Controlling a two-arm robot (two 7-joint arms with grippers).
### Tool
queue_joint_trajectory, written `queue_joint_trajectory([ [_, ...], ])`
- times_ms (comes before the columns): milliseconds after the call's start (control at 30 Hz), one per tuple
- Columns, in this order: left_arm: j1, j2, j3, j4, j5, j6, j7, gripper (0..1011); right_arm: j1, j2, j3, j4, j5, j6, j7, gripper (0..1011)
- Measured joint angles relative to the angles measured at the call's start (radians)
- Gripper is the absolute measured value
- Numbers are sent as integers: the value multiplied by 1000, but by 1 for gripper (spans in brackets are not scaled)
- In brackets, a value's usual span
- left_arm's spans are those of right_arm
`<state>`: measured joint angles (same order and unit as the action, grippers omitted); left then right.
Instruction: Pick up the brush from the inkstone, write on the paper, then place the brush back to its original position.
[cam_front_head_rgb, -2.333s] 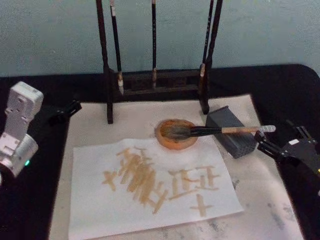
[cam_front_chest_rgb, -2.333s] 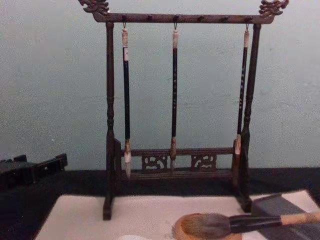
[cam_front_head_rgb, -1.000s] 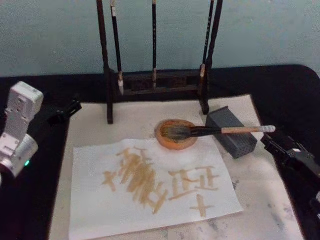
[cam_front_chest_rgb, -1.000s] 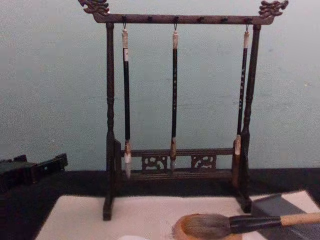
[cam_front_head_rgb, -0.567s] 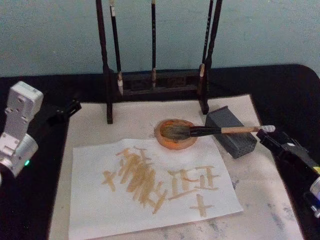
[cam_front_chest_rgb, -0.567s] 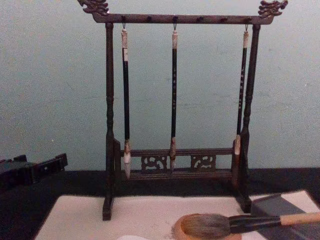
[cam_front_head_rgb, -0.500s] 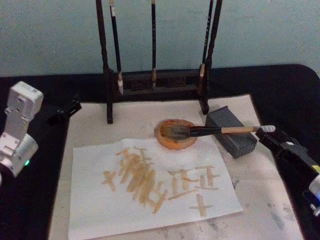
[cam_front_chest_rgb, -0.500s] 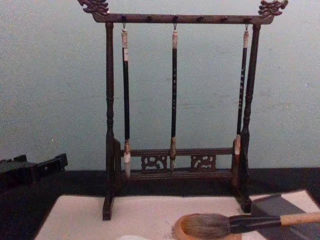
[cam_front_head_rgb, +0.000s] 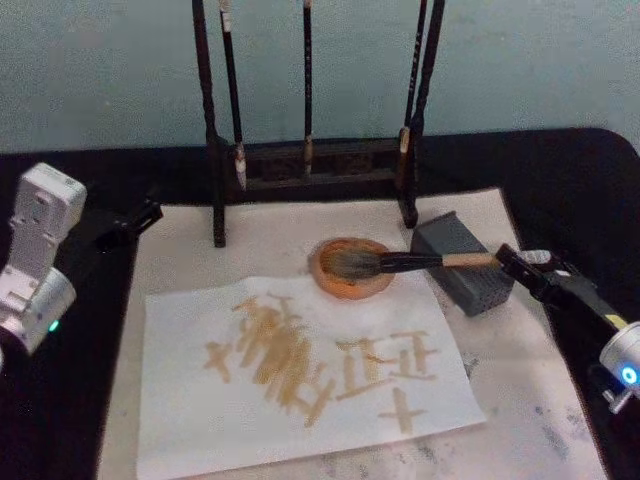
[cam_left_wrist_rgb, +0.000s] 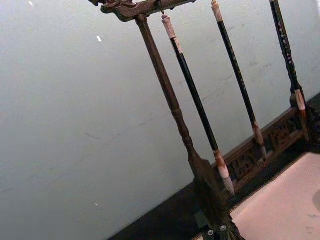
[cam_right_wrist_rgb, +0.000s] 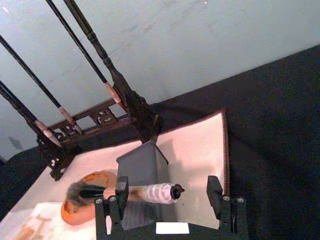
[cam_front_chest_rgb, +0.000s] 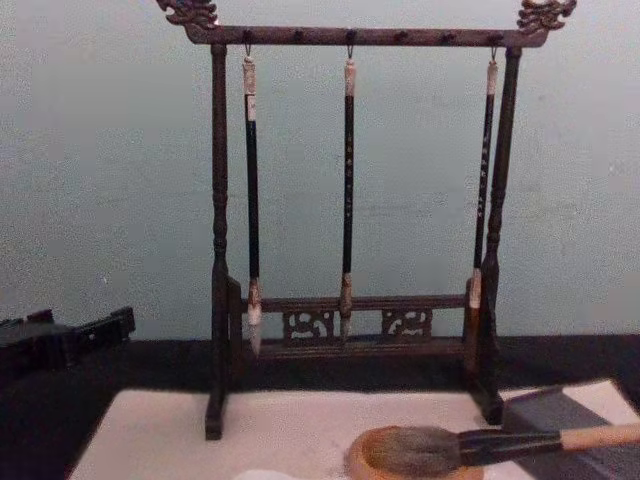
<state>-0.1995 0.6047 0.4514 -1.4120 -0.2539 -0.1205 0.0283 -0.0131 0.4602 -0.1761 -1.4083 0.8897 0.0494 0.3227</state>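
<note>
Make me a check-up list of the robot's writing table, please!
Surface: black table with stained off-white mat.
Job's things: brush head in inkstone, handle across grey block; paper carries tan strokes.
Clutter: rack hanging three slim brushes.
Grippers: right gripper open around the brush handle's end; left gripper parked beside the mat's far left corner.
Cables: nothing seen.
Surroundings: pale blue-green wall.

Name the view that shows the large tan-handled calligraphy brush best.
Head view: the large tan-handled calligraphy brush lies whole from above, bristles in the round orange-brown inkstone, handle end at the open right hand. Chest view shows it side-on, handle cropped. Right wrist view shows it lengthwise, partly behind a finger.
</note>
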Motion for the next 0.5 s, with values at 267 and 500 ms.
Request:
queue_joint_trajectory([
  [267, 0, 0, 0, 0, 0, 0, 0, 1002, 43, -10, -18, 40, -6, 6, 8, 1008],
  [500, 0, 0, 0, 0, 0, 0, 0, 1002, 77, -15, -31, 70, -11, 15, 14, 1008],
])
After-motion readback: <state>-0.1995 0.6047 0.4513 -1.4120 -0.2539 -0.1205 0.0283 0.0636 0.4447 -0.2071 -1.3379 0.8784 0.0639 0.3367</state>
